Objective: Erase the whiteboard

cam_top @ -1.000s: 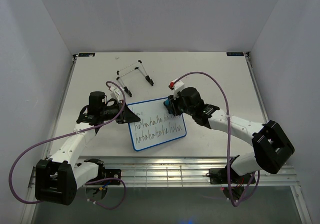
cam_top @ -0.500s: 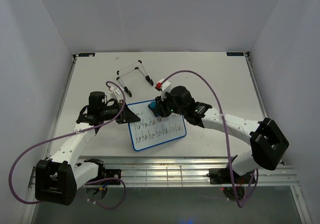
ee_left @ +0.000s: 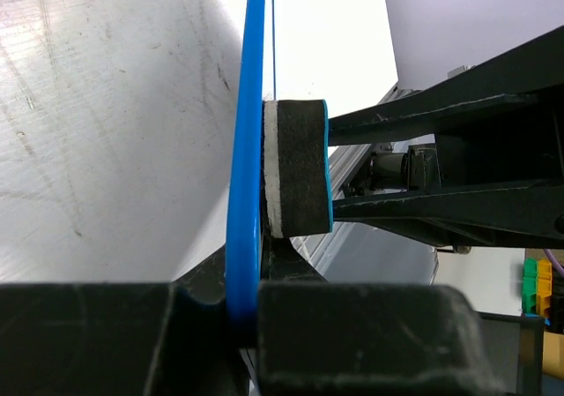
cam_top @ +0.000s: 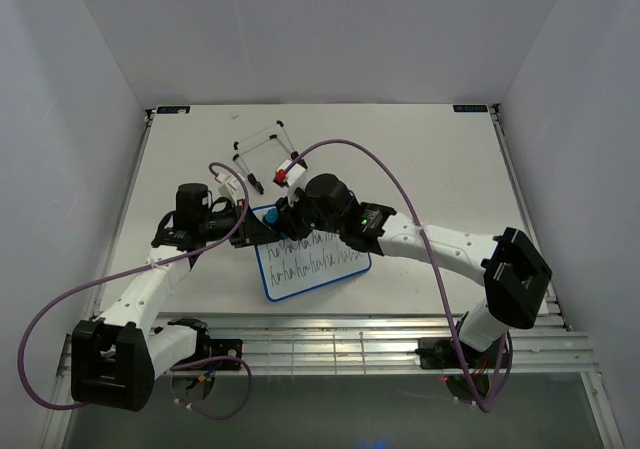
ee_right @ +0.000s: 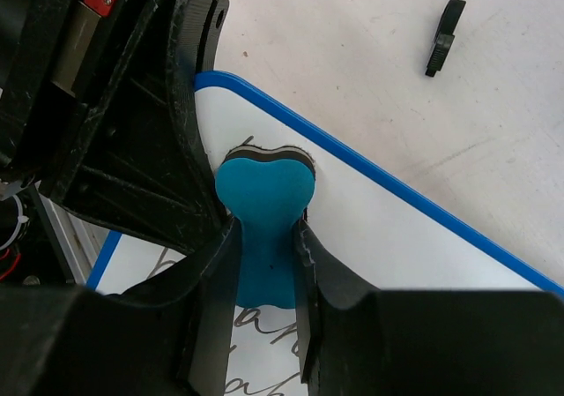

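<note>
The whiteboard [cam_top: 315, 264], white with a thin blue frame and rows of black handwriting, is held tilted, its left edge raised off the table, in the top view. My left gripper [cam_top: 258, 231] is shut on its left edge; the blue frame [ee_left: 245, 193] runs between the jaws in the left wrist view. My right gripper [cam_top: 285, 214] is shut on the blue bone-shaped eraser [ee_right: 263, 224], which presses on the board's top-left corner, close to the left gripper. The eraser's felt side [ee_left: 295, 167] touches the board. The strip of board [ee_right: 388, 228] along the top edge is clean.
A thin wire stand [cam_top: 262, 154] with black feet lies behind the board; one foot [ee_right: 441, 36] shows in the right wrist view. A metal grate [cam_top: 340, 344] runs along the near table edge. Purple cables loop over both arms.
My right gripper slid the eraser leftward along the board's top edge, from the top-right corner to the top-left. The left gripper kept its hold and stayed put.
</note>
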`<state>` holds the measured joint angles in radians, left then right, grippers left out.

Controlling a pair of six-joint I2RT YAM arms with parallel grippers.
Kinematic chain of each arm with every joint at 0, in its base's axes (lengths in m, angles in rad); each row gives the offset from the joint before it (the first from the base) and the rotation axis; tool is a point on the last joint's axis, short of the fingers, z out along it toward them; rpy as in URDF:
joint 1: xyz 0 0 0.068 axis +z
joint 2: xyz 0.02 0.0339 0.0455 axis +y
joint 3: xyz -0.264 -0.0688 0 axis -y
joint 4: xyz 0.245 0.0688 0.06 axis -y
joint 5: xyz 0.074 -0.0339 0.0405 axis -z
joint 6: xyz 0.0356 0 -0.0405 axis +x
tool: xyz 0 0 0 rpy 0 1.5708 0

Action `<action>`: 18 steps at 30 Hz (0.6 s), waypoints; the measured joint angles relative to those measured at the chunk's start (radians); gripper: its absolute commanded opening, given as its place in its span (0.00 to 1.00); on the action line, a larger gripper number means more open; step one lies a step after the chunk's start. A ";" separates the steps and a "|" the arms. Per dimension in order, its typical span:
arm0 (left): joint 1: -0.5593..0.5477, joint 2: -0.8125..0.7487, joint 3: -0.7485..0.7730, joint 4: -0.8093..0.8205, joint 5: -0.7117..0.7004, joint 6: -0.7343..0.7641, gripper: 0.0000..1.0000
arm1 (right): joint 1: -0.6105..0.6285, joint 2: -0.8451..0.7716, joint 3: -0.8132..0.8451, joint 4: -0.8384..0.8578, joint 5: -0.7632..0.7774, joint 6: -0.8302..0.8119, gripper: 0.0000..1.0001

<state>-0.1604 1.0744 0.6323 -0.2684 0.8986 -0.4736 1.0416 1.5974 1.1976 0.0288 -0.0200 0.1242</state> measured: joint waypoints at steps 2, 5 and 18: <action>0.000 0.000 0.000 0.000 -0.001 0.000 0.00 | 0.003 0.000 0.000 -0.001 0.019 0.000 0.25; 0.000 0.000 0.000 0.001 0.000 -0.001 0.00 | 0.001 -0.005 -0.011 0.008 0.037 0.000 0.25; -0.002 0.000 0.000 -0.013 -0.016 -0.037 0.00 | -0.327 -0.066 -0.274 0.161 0.000 0.006 0.26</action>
<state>-0.1619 1.0744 0.6327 -0.2810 0.8825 -0.5110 0.7143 1.5318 0.9234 0.1898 -0.0196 0.1303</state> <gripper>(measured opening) 0.129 0.326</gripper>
